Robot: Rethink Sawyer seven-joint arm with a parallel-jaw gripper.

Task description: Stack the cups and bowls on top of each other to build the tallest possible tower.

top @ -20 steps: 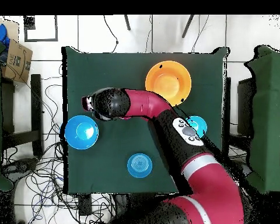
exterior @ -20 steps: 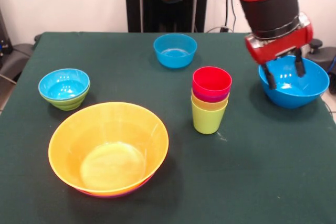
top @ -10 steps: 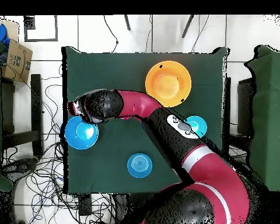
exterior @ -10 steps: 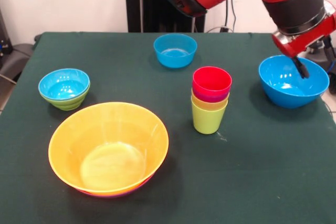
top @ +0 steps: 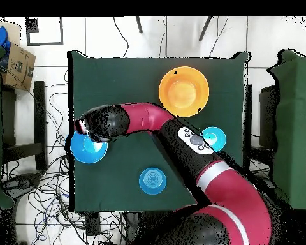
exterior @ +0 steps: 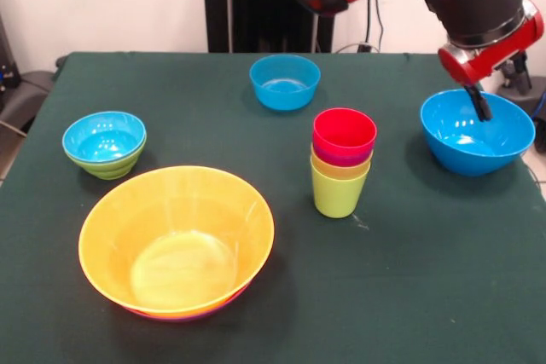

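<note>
The red and black arm's claw [exterior: 480,101] hangs over the far rim of the large glossy blue plastic bowl [exterior: 476,135] at the right side of the dark green bench [exterior: 409,279]. Both dark fingers show, spread wide apart, one with its tip in the air above the bowl's opening near the far rim. In the overhead view the wrist covers part of this bowl [top: 87,150].

The tower [exterior: 342,162] stands upright near the middle of the bench, left of the large blue bowl and well apart from it. It is four nested tapered plastic cups: the lime green cup [exterior: 339,193] lowest, a band of the yellow cup [exterior: 340,167] above it, a thin rim of the purple cup [exterior: 342,157], and the red cup [exterior: 344,133] on top.

At the far middle sits a small glossy blue plastic bowl [exterior: 284,81], alone. At the left another small blue bowl [exterior: 103,137] is nested in the small green plastic bowl [exterior: 109,164]. Nearest the camera, left of centre, the large yellow-orange plastic bowl [exterior: 176,238] rests on a wide shallow purple bowl [exterior: 213,309], of which only a thin edge shows beneath it.
</note>
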